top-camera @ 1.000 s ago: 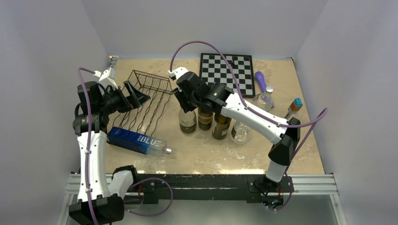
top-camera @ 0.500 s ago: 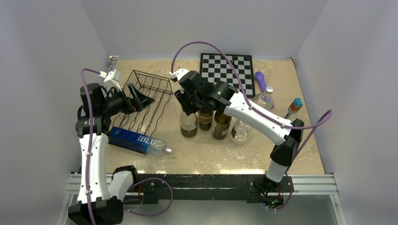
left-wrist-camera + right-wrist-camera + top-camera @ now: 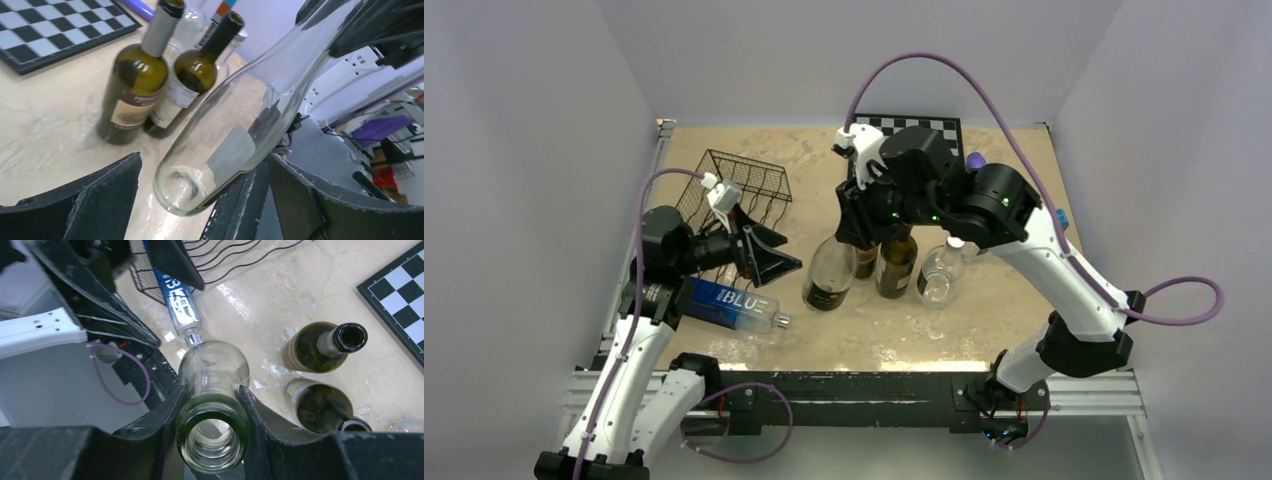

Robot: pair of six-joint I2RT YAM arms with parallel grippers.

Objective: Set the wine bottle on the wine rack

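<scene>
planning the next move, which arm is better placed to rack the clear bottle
Right, probably: the right gripper is shut on the neck of the clear bottle. The left gripper by the wine rack is open, holding nothing.

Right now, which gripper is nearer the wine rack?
Left. The left gripper hangs at the right edge of the wine rack, jaws open. The right gripper is farther right, apart from the rack, jaws shut on the neck of the clear wine bottle.

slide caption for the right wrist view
The right pincer grips the clear wine bottle by its neck beside two dark bottles.
</scene>
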